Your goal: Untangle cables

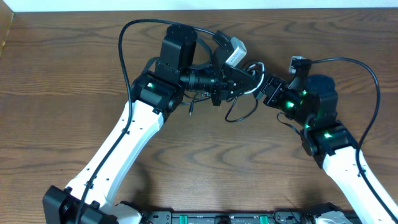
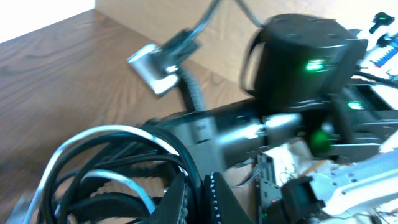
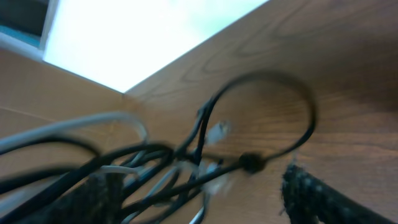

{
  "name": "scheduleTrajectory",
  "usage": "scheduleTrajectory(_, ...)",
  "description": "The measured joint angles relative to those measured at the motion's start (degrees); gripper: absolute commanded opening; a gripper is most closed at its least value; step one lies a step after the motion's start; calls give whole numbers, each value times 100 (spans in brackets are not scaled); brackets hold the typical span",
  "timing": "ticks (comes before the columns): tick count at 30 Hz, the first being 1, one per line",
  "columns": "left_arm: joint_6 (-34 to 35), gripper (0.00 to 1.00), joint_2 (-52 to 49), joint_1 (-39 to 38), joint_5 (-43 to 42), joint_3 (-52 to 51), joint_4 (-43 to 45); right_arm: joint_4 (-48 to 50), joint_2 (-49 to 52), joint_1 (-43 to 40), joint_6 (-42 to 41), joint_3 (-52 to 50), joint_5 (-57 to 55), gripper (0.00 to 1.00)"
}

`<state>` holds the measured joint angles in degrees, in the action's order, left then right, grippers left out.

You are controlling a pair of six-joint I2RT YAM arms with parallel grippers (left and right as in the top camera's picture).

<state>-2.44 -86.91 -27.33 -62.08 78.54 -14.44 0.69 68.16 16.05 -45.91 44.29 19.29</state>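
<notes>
From overhead, the black cable (image 1: pixel 239 116) and white cable (image 1: pixel 255 64) sit knotted together at the far middle of the bench (image 1: pixel 74 74). They lie between the left pincer (image 1: pixel 235 84) and right pincer (image 1: pixel 266 87). Bare wood lies left, right and near, and the far edge runs close behind.

In the left wrist view, the left pincer (image 2: pixel 198 180) is pressed together, pinching the black cable (image 2: pixel 180 152). The white cable (image 2: pixel 112 129) arcs to its left.

In the blurred right wrist view, the right pincer (image 3: pixel 196 186) is spread wide with both cables running between its fingers. A white plug (image 3: pixel 219 132) hangs in the tangle, and the bench edge slants beyond it.
</notes>
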Motion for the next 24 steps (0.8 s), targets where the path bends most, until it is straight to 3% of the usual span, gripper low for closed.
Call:
scheduleTrajectory(6,0,8,0,2,-214,-17,15,-129,391,0,11,2,17,68)
scheduleTrajectory(14,116,8,-11,299,-341,-20,37,-131,455,0,11,2,42,72)
scheduleTrajectory(24,1268,8,-11,1121,190,-20,-35,573,452,0,9,2,629,78)
